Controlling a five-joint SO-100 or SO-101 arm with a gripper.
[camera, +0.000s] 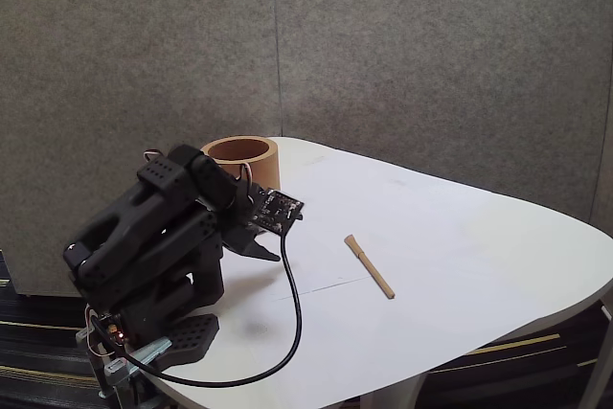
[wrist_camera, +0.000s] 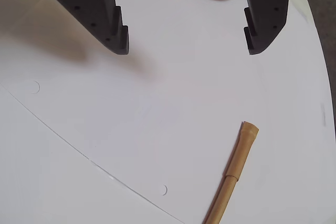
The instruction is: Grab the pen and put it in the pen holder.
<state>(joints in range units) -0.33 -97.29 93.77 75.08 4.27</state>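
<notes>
Tan wooden pen [camera: 370,267] flat on the white table, well apart from the upright brown pen holder [camera: 240,160].

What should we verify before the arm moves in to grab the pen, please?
1. Gripper open and empty: ok, jaws wide apart with nothing between them.
2. Pen lying free on the table, nothing touching it: ok.
3. Gripper lined up over the pen: not ok; in the wrist view the pen lies off to one side, beyond the fingertips.
4. Pen holder upright with open mouth: ok.
5. Pen holder empty inside: cannot tell.
6. Black cable clear of the pen: ok.
</notes>
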